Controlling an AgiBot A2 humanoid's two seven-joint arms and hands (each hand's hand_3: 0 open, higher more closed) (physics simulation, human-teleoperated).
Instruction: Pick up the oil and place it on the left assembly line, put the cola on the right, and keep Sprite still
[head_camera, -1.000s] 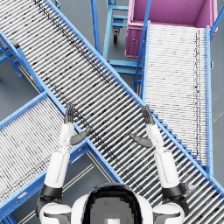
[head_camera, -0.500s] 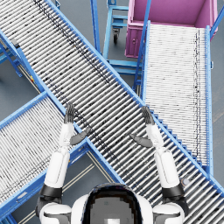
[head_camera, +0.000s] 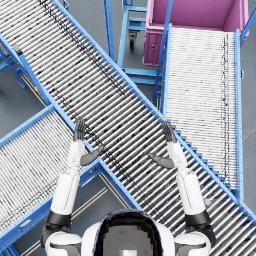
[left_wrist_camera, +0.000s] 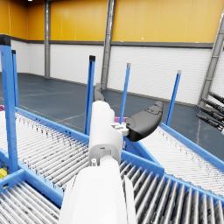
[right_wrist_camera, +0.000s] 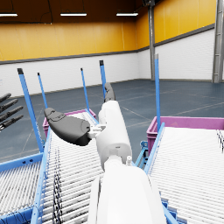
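Left hand (head_camera: 79, 145) and right hand (head_camera: 170, 148) hover apart over the central roller conveyor (head_camera: 115, 105), fingers straight, thumbs spread, grasping nothing, between the left assembly line (head_camera: 25, 165) and right assembly line (head_camera: 200, 90); oil, cola and Sprite cannot be seen.

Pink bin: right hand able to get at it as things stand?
Probably not. The right hand hovers open over the middle conveyor; the pink bin sits at the far end of the right conveyor, across its blue side rail. Nothing blocks the way; it looks out of reach.
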